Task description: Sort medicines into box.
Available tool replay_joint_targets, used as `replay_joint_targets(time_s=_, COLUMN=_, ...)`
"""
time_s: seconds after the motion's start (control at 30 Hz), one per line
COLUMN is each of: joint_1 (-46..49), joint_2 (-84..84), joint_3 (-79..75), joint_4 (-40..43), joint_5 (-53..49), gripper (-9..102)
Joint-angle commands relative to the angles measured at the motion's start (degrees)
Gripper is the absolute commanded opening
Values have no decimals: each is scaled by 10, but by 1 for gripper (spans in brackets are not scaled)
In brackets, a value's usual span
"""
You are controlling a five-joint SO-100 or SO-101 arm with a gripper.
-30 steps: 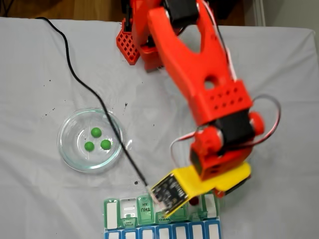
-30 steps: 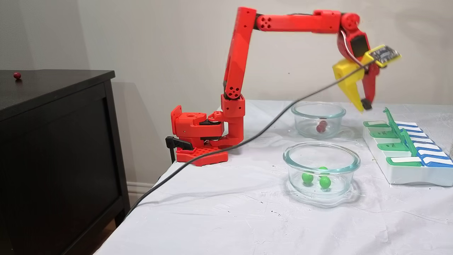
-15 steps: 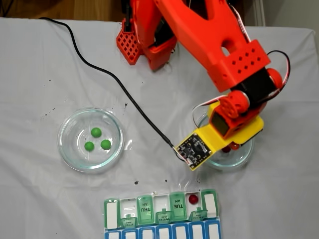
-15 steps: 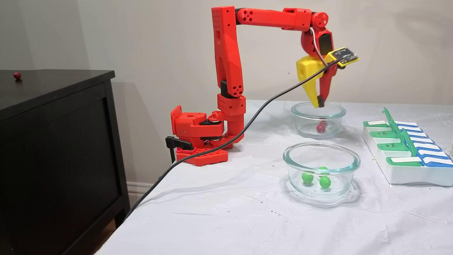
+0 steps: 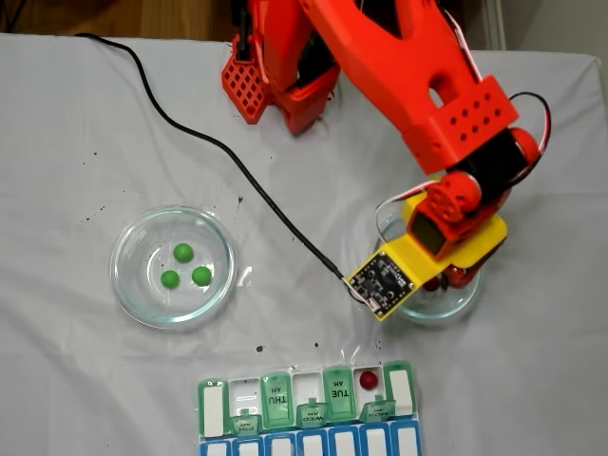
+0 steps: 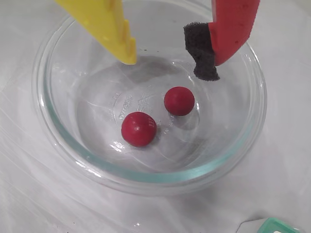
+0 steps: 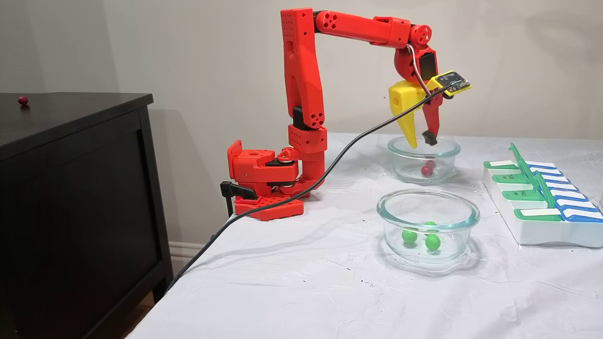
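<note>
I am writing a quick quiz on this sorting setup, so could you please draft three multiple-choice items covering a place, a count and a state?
1. Where does the gripper hang?
A. Over the dish of green balls
B. Over the dish of red balls
C. Over the pill organiser

2. How many green balls lie in their glass dish?
A. Two
B. Three
C. Five

3. How do the jaws stand?
A. Apart and empty
B. Shut on a red ball
C. Shut on a green ball

Key:
1. B, its tips sit just above the glass dish holding two red balls.
2. B, the overhead fixed view shows three green balls in the other dish.
3. A, the wrist view shows a clear gap between the fingertips.
</note>
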State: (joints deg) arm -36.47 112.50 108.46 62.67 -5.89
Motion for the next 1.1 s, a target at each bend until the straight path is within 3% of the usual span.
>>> replay_joint_targets(time_s=0.0, joint_1=-3, joint_2=4, joint_3=-2, joint_4=-25, joint_5=0, gripper=24)
replay_joint_targets(time_s=0.67, joint_1=-2, joint_2=-54, joint_3=32, joint_4=-116, joint_5=-1, gripper=25)
replay_joint_targets(time_s=1.07, joint_1=-8, joint_2=-78, joint_3=34, joint_4=-126, joint_5=-3, gripper=19)
